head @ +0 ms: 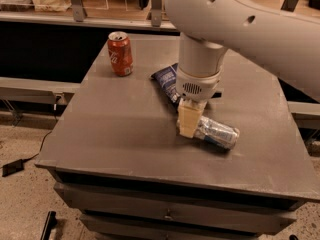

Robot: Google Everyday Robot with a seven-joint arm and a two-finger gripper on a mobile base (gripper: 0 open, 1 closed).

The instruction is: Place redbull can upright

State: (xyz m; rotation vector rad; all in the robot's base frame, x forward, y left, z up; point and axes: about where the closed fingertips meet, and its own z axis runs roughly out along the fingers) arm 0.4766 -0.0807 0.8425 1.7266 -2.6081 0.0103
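End effector [189,125] — at sideways redbull can [218,133]

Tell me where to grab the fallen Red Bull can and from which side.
Grip the can across its round body near the left end, coming from above: it lies on its side on the table. The gripper sits at that end.

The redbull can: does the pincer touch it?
Yes. In the camera view the pincer covers one end of the lying redbull can, closed on it.
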